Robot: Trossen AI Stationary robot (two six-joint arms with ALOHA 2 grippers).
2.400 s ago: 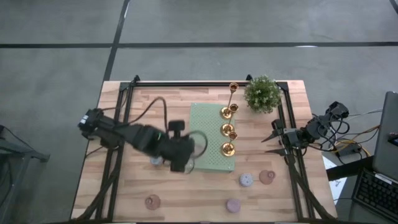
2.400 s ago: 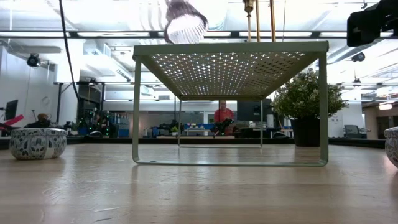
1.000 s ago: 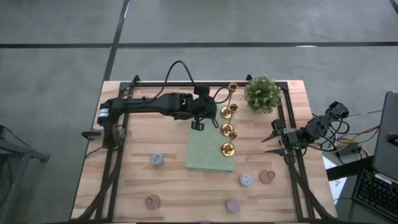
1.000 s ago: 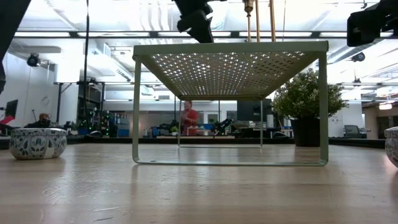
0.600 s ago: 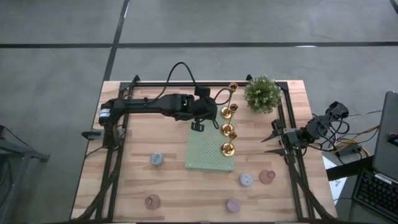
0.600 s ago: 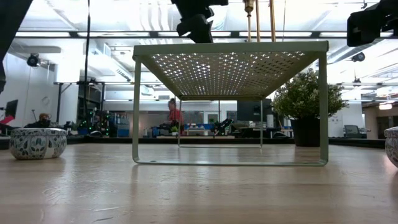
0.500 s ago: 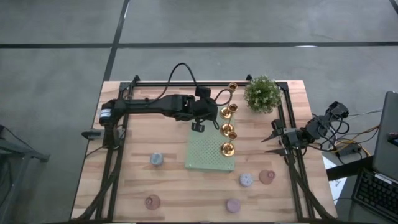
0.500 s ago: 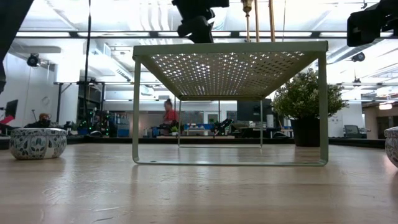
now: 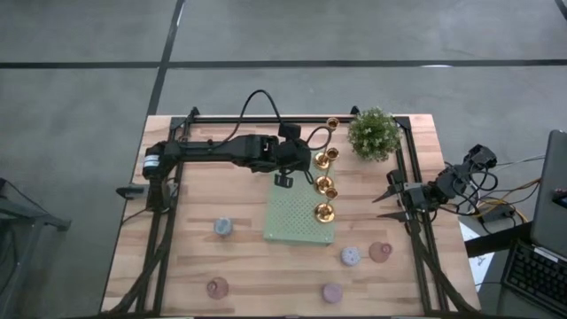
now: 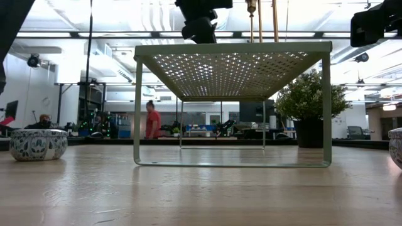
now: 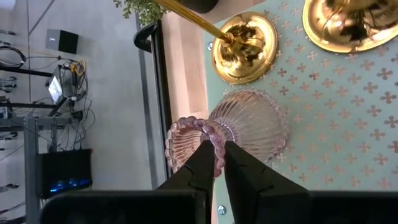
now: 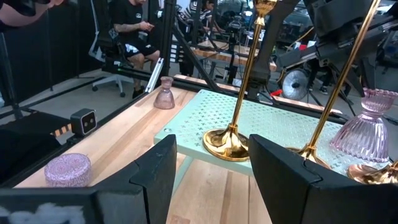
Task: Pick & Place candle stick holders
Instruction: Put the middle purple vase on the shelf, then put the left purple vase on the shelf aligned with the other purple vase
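Observation:
My left gripper [image 9: 292,162] is shut on a pink ribbed glass holder [image 11: 245,124] over the far left part of the pale green perforated mat [image 9: 297,221]. The holder also shows in the right wrist view [image 12: 367,124]; the gripper hides it in the high view. Gold holders [image 9: 325,186] stand in a row on the mat's right part, the tall thin one [image 9: 330,133] at the far end. Small round pastel holders [image 9: 222,227] [image 9: 352,256] [image 9: 381,252] rest on the wood. My right gripper [image 9: 376,206] waits open at the table's right edge. My left gripper pinches the scalloped rim of the glass holder's upper cup [image 11: 205,127] between its two fingertips, coming from above. The holder stands upright below the fingers. Its flared base [image 11: 264,127] sits on or just above the mat, beside the tall gold holder's base [image 11: 245,40].
A green potted plant [image 9: 373,133] stands at the far right corner. More small holders [image 9: 217,287] [image 9: 332,292] sit near the front edge. The mat is a raised shelf on thin legs [image 10: 232,47]. A patterned bowl [image 10: 38,144] shows at the left in the low view. People are in the room behind.
My left gripper has gone with the glass holder from beside the mat's near left corner toward the table's far edge, to above the mat's far left part. In the last second it has stayed there almost still.

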